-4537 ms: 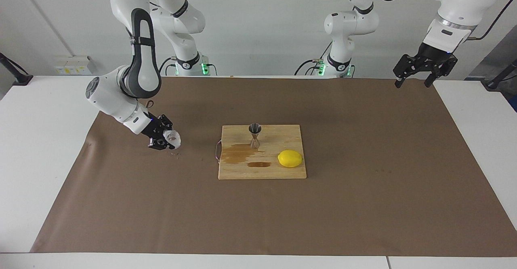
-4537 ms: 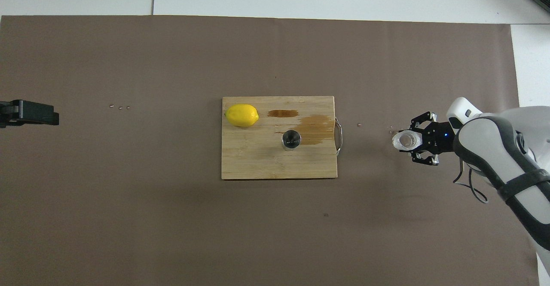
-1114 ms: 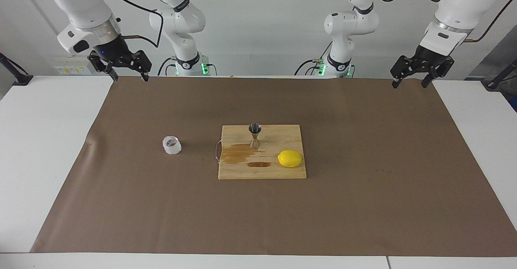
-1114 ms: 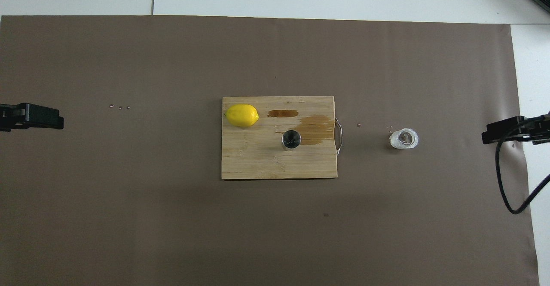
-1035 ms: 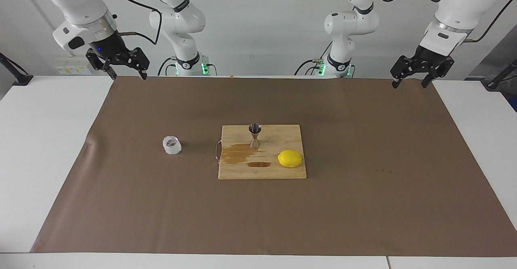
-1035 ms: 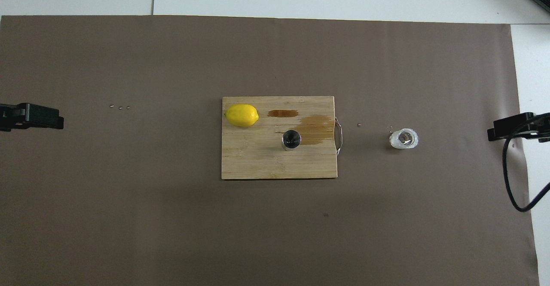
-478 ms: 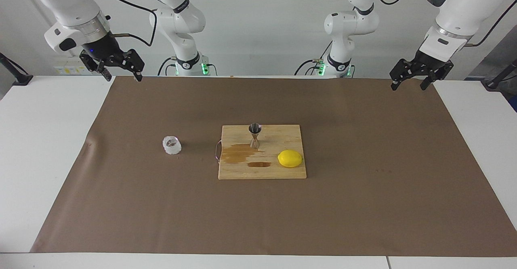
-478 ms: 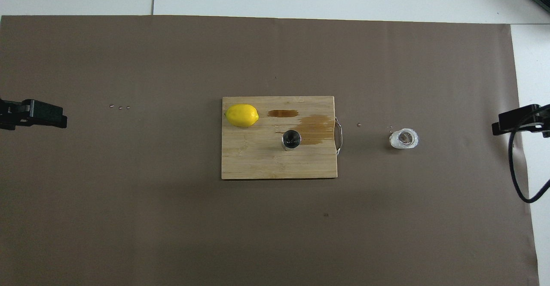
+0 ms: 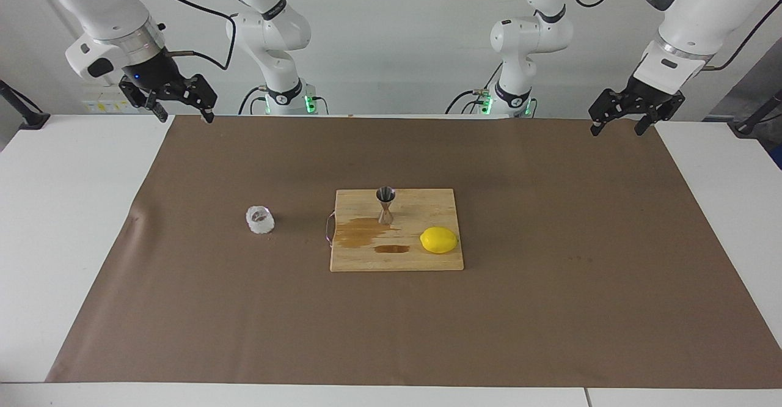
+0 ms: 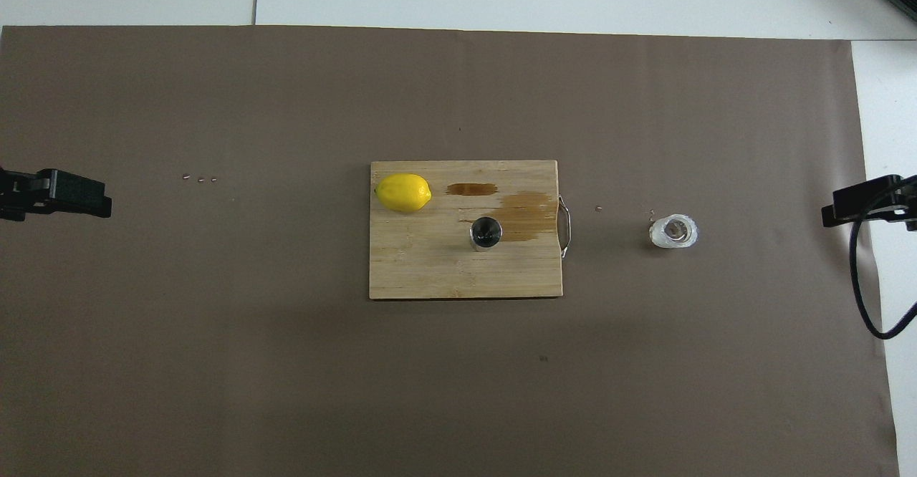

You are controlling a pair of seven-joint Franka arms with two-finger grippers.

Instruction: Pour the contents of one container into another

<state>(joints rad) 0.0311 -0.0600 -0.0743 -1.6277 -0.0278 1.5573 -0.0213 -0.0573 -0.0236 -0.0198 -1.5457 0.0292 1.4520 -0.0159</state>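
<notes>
The clear faceted glass cup (image 9: 260,219) (image 10: 674,231) stands upright on the brown mat, beside the board toward the right arm's end. The silver hourglass jigger (image 9: 385,205) (image 10: 486,233) stands upright on the wooden cutting board (image 9: 427,217) (image 10: 430,262). My right gripper (image 9: 181,110) (image 10: 852,203) hangs open and empty, raised over the mat's edge at its own end, well away from the cup. My left gripper (image 9: 616,126) (image 10: 71,198) waits open and empty above the mat's other end.
A yellow lemon (image 9: 438,239) (image 10: 403,193) lies on the board, farther from the robots than the jigger. Dark wet stains (image 9: 363,234) mark the board beside its wire handle (image 9: 329,228). A few small specks (image 10: 200,178) lie on the mat.
Over the last second the right gripper stayed almost still. The left gripper barely shifted. Cup, jigger and lemon stayed put.
</notes>
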